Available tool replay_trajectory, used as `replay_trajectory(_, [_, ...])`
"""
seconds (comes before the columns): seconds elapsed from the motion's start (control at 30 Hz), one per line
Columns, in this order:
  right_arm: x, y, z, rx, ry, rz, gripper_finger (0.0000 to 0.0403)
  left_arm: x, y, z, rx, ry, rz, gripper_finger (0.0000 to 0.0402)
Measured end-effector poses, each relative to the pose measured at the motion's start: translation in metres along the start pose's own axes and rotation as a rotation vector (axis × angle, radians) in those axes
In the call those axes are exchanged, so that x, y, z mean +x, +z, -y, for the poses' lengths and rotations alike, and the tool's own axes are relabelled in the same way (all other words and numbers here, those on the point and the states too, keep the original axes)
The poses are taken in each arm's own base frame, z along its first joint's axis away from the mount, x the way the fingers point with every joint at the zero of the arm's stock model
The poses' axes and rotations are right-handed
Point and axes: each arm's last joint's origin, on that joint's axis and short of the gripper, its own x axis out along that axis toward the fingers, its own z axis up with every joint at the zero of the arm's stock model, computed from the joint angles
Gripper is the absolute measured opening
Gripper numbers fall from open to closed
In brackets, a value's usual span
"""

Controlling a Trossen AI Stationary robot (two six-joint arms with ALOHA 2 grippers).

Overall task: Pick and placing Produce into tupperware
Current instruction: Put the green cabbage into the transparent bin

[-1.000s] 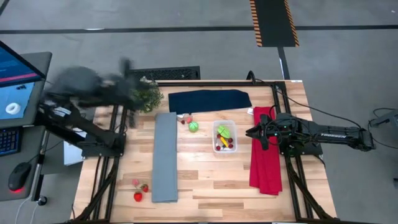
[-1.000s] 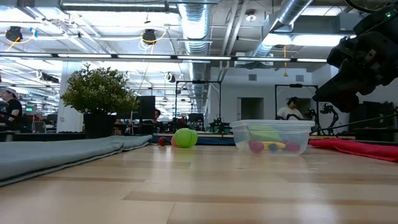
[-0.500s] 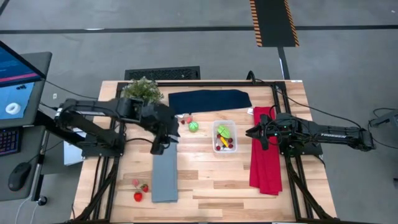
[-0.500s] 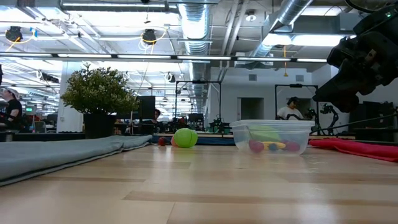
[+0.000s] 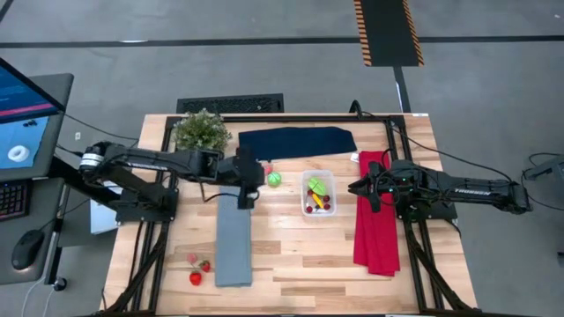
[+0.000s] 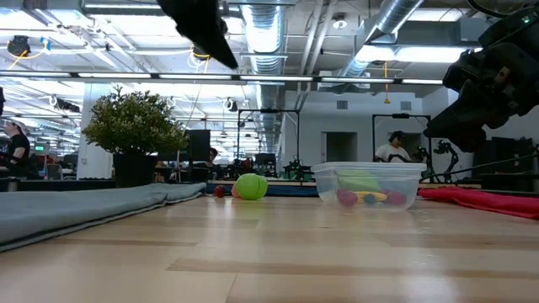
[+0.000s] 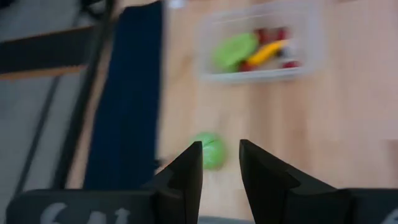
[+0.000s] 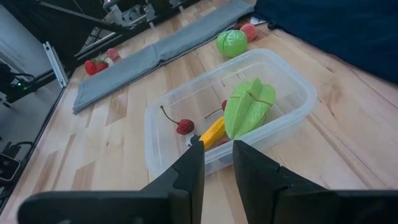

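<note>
Left gripper (image 5: 248, 180) hovers over the grey cloth (image 5: 233, 238) near the green ball (image 5: 275, 180), fingers slightly parted, empty. Right gripper (image 5: 355, 187), likewise, waits beside the tub (image 5: 317, 193).

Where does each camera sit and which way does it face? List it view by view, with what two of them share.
High view: above the table, looking straight down; both arms show, left tool over the grey cloth, right tool over the red cloth.
Low view: at tabletop height, looking level at the tupperware; dark arm parts hang from above.
Left wrist view: past its own fingers at the green ball.
Right wrist view: past its fingers into the tupperware.
Shared: all four show the tupperware and the green ball.
</note>
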Motion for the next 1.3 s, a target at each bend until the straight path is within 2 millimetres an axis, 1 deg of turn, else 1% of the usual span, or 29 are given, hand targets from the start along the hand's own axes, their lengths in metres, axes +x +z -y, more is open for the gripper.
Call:
replay_trajectory(0.07, [0.000, 0.000, 0.000, 0.000, 0.000, 0.001, 0.0107, 0.005, -0.003, -0.003, -0.040, 0.068, -0.012, 0.0096])
replay_trajectory(0.13, [0.000, 0.000, 0.000, 0.000, 0.000, 0.001, 0.0107, 0.011, -0.005, -0.005, -0.067, 0.086, -0.005, 0.0096])
replay_trajectory(0.23, [0.000, 0.000, 0.000, 0.000, 0.000, 0.001, 0.0107, 0.027, -0.008, -0.005, -0.091, 0.073, 0.015, 0.0096])
replay_trajectory(0.3, [0.000, 0.000, 0.000, 0.000, 0.000, 0.001, 0.0107, 0.038, -0.012, -0.008, -0.109, 0.043, -0.016, 0.0096])
replay_trajectory(0.43, [0.000, 0.000, 0.000, 0.000, 0.000, 0.001, 0.0107, 0.067, -0.023, -0.012, -0.192, 0.010, -0.121, 0.0101])
replay_trajectory(0.57, [0.000, 0.000, 0.000, 0.000, 0.000, 0.002, 0.0107, 0.094, -0.037, -0.012, -0.192, -0.005, -0.241, 0.0130])
replay_trajectory(0.63, [0.000, 0.000, 0.000, 0.000, 0.000, 0.000, 0.0107, 0.107, -0.044, -0.012, -0.188, 0.000, -0.293, 0.0154])
replay_trajectory(0.7, [0.000, 0.000, 0.000, 0.000, 0.000, 0.002, 0.0107, 0.114, -0.049, -0.011, -0.172, 0.004, -0.330, 0.0181])
replay_trajectory(0.83, [0.000, 0.000, 0.000, 0.000, 0.000, 0.001, 0.0107, 0.120, -0.050, -0.007, -0.116, 0.003, -0.331, 0.0231])
replay_trajectory(1.0, [0.000, 0.000, 0.000, 0.000, 0.000, 0.001, 0.0107, 0.122, -0.046, -0.006, -0.117, 0.020, -0.282, 0.0270])
replay_trajectory(1.13, [0.000, 0.000, 0.000, 0.000, 0.000, 0.001, 0.0107, 0.123, -0.043, -0.009, -0.126, 0.042, -0.248, 0.0285])
replay_trajectory(1.23, [0.000, 0.000, 0.000, 0.000, 0.000, 0.001, 0.0107, 0.129, -0.042, -0.013, -0.144, 0.061, -0.224, 0.0286])
replay_trajectory(1.3, [0.000, 0.000, 0.000, 0.000, 0.000, 0.000, 0.0107, 0.131, -0.044, -0.017, -0.164, 0.033, -0.228, 0.0285])
